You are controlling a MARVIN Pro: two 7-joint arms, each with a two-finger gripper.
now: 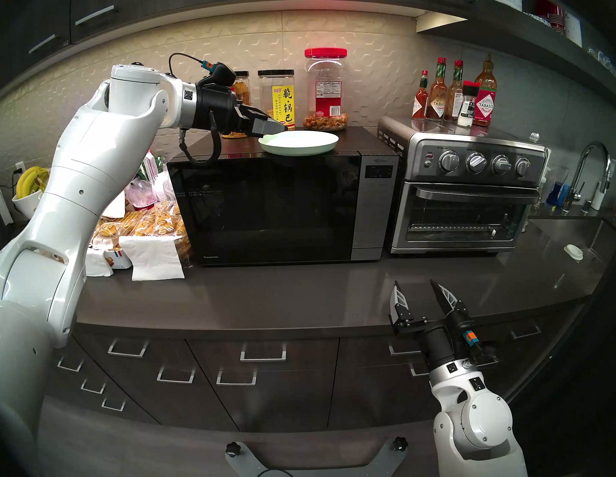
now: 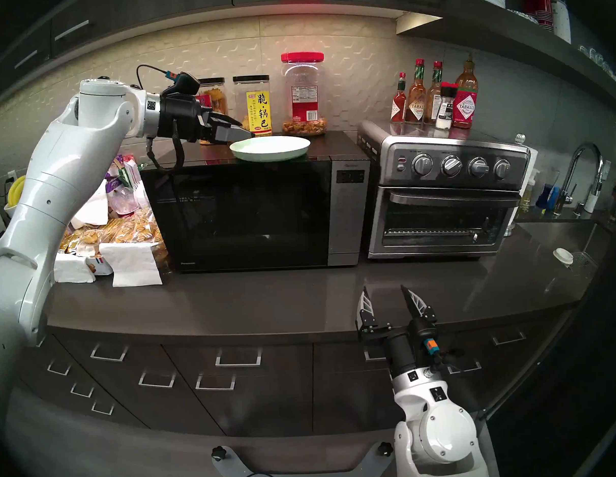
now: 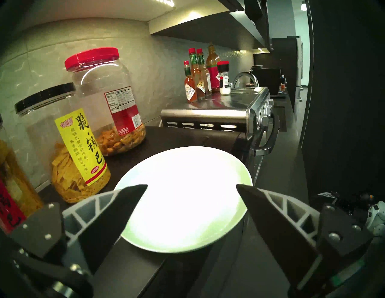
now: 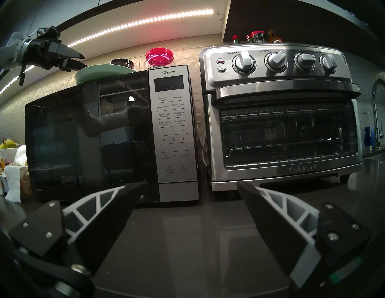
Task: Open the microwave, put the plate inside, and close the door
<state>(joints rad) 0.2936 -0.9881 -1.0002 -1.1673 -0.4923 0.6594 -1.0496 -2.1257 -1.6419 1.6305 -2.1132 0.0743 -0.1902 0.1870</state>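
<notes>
**Task Status: Door Shut, Plate Not Yet Picked Up**

Nearest the robot, the right gripper (image 1: 416,291) hung above the counter's (image 1: 302,296) front edge with its jaws spread wide and nothing between them.

Beyond it, the microwave (image 1: 284,209) stood on the counter with the door (image 1: 266,213) fully shut. No step appeared complete: opening, loading and closing all remained.

The plate (image 1: 299,142) lay flat on the microwave's roof, near its front edge and empty. The left gripper (image 3: 191,188) was at the plate's left rim, jaws wide apart and gripping nothing; whether a fingertip touched the rim could not be told.

Behind the plate stood three clear jars. The red-lidded jar (image 1: 326,87) held a shallow layer of snacks. The yellow-labelled jar (image 1: 277,98) was about one-third full of chips. The third jar (image 1: 241,91) was mostly hidden by the gripper.
</notes>
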